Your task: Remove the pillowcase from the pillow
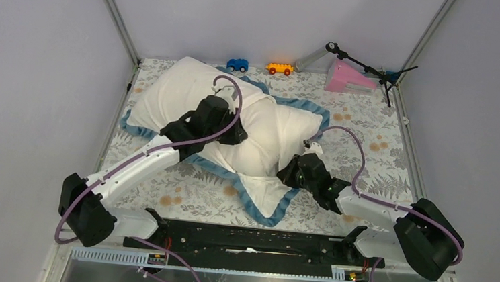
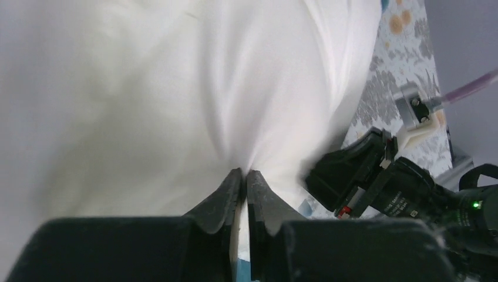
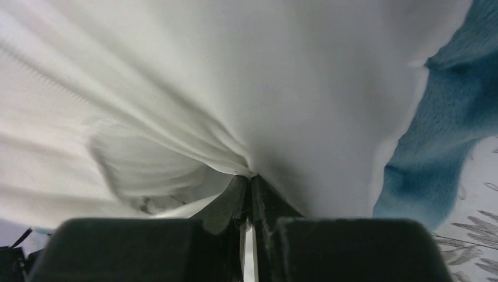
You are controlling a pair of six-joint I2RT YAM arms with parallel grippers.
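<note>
The plump cream-white pillow [image 1: 170,94] lies across the far left and middle of the table. The pillowcase [image 1: 267,193], white face up with blue edging, spreads under and around it, with a flap toward the front. My left gripper [image 1: 237,139] is on the pillow's middle. In the left wrist view it [image 2: 244,171] is shut on a pinch of the pillow's white fabric [image 2: 117,106]. My right gripper [image 1: 285,174] is at the pillow's right front. In the right wrist view it [image 3: 249,176] is shut on the pillowcase's white fabric [image 3: 329,106] near its blue edging [image 3: 434,129].
A blue toy car [image 1: 238,64], an orange-yellow toy car [image 1: 279,68], a pink wedge [image 1: 346,78] and a black stand [image 1: 367,69] line the back edge. The floral table cloth [image 1: 381,158] covers the table. Walls close in on three sides. My right arm [image 2: 376,176] is close beside the left gripper.
</note>
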